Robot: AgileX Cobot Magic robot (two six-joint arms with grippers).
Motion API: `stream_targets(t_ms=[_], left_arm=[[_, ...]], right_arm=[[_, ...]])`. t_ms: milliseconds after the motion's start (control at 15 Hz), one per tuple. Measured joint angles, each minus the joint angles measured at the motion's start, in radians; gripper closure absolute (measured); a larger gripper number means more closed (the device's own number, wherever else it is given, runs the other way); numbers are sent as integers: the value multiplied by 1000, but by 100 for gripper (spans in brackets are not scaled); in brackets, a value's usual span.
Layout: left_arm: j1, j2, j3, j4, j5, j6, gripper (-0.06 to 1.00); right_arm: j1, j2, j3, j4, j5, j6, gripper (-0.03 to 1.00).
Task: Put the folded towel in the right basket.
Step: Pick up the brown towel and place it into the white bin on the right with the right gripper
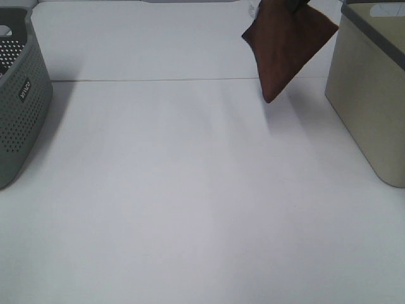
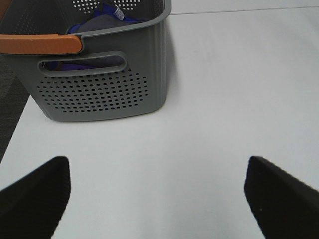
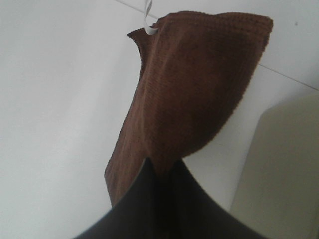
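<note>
A folded brown towel (image 1: 288,47) hangs in the air at the back right of the table, just left of the beige right basket (image 1: 367,88). My right gripper (image 3: 162,167) is shut on the towel (image 3: 194,84), which dangles below it; the gripper itself is mostly out of the top of the high view. The beige basket's wall (image 3: 279,169) shows beside the towel in the right wrist view. My left gripper (image 2: 157,194) is open and empty, well above the white table near the grey basket (image 2: 99,84).
A grey perforated basket (image 1: 19,101) stands at the left edge of the table, with an orange handle (image 2: 40,44) and blue-grey cloth (image 2: 99,22) inside. A seam line (image 1: 158,80) crosses the white table at the back.
</note>
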Motion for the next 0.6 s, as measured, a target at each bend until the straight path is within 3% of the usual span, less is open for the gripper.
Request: stream_targets(t_ms=[200, 467, 600], left_arm=[[0, 0, 0, 0, 0, 0, 6], [0, 0, 0, 0, 0, 0, 6], [0, 0, 0, 0, 0, 0, 6]], right_arm=[[-130, -39, 0, 22, 1, 6, 93], [-391, -106, 0, 91, 2, -35, 93], [-435, -110, 0, 92, 2, -45, 93]])
